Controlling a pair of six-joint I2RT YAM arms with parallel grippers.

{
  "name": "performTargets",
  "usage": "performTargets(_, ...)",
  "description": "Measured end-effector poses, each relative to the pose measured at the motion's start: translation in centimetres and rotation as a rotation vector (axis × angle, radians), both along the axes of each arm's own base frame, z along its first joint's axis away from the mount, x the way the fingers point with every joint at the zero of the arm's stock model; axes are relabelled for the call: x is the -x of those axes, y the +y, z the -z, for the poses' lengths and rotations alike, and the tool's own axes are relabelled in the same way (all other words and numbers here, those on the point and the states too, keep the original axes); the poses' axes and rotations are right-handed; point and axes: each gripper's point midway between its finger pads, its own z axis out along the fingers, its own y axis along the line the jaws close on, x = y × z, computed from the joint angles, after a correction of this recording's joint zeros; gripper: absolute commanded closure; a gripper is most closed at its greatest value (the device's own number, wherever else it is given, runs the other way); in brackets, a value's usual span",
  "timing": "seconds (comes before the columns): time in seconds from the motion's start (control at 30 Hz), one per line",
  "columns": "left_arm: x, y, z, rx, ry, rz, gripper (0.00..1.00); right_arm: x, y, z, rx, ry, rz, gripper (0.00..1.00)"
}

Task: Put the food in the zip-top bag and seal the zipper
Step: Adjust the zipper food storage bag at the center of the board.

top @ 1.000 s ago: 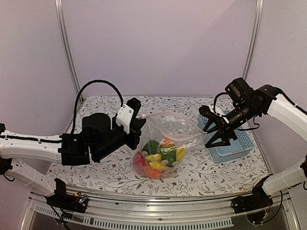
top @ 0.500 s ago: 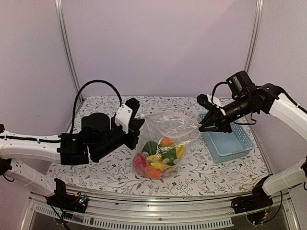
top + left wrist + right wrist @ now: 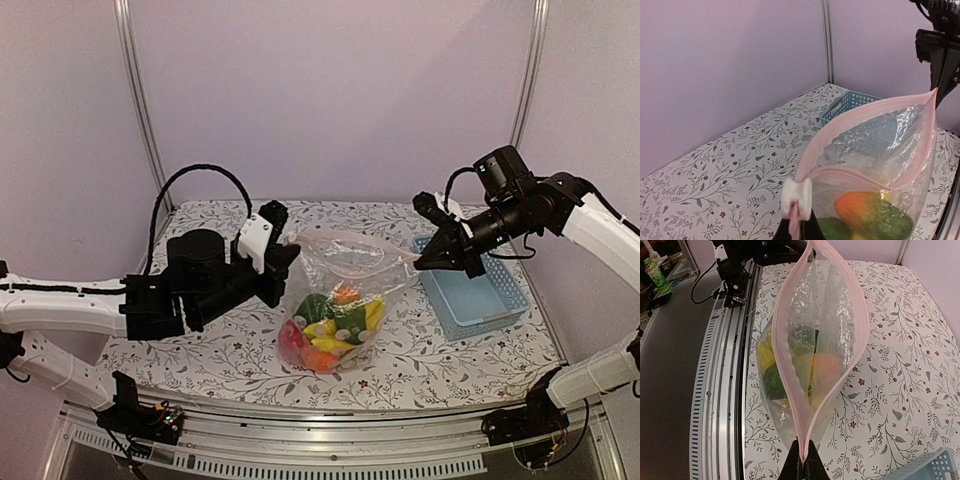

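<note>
Though the bag [image 3: 352,266] blurs the food [image 3: 335,325], left fingers [image 3: 813,229] and right fingers [image 3: 812,466] pinch opposite ends of the zipper [image 3: 781,360].

The food [image 3: 856,207] looks blurry through the bag [image 3: 880,137]. The blue basket [image 3: 931,466] is cut off at the picture's corner.

The left arm [image 3: 60,305] and right arm [image 3: 600,225] share one build: glossy white link shells joined by matte black joint housings. The left tool [image 3: 290,262] and right tool [image 3: 420,262] are black, the left with a white block [image 3: 253,238] behind it. A thick black cable [image 3: 200,170] runs above the left arm's drum-shaped black motor [image 3: 197,250], and the right arm carries a boxy black wrist camera [image 3: 497,170].
</note>
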Motion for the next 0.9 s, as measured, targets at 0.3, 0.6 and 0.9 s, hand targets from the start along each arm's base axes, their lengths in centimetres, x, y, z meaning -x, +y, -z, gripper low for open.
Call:
performTargets(0.3, 2.2, 0.5, -1.5, 0.134, -0.023, 0.112, 1.00, -2.5, -2.4, -2.6, -0.162, 0.042, 0.058, 1.00)
performTargets(0.6, 2.8, 0.5, -2.8, 0.190, -0.058, 0.158, 1.00, -3.1, -2.6, -2.5, -0.227, 0.153, 0.053, 0.61)
performTargets(0.9, 1.8, -0.6, -2.7, 0.162, -0.040, 0.137, 1.00, -2.9, -0.1, -7.0, -0.191, -0.064, 0.028, 0.39)
